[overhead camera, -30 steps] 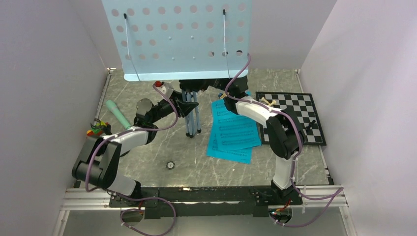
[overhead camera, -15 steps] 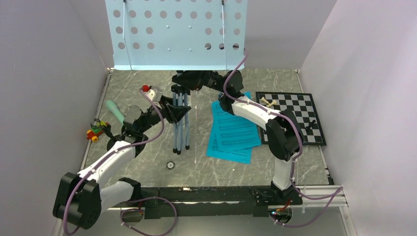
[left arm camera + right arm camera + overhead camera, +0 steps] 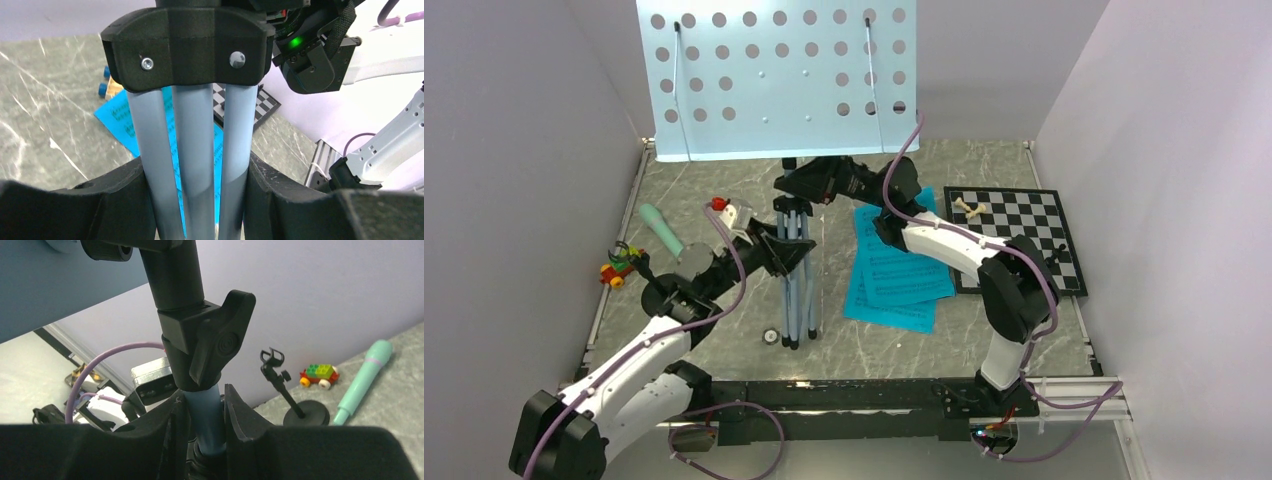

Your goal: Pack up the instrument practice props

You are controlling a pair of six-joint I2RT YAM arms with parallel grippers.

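The pale-blue music stand's perforated tray (image 3: 774, 75) stands high at the back, and its three legs (image 3: 796, 280) are folded together. My left gripper (image 3: 786, 248) is shut on the folded legs (image 3: 192, 150) just below the black hub (image 3: 185, 45). My right gripper (image 3: 799, 183) is shut on the blue pole (image 3: 205, 415) under the black clamp knob (image 3: 220, 340). Turquoise music sheets (image 3: 899, 270) lie right of the stand. The mint-green microphone (image 3: 661, 230) lies at the left. The black round-based mic stand (image 3: 306, 412) shows in the right wrist view.
A black-and-white chessboard (image 3: 1019, 235) with pieces lies at the right. A small toy car (image 3: 619, 265) sits by the left wall. A small round ring (image 3: 771, 337) lies near the legs' feet. Pale walls close in the left, back and right.
The stand's legs have swung toward the near edge as my left arm drew back with them. The tray has tilted slightly. My right gripper has shifted left along with the pole.
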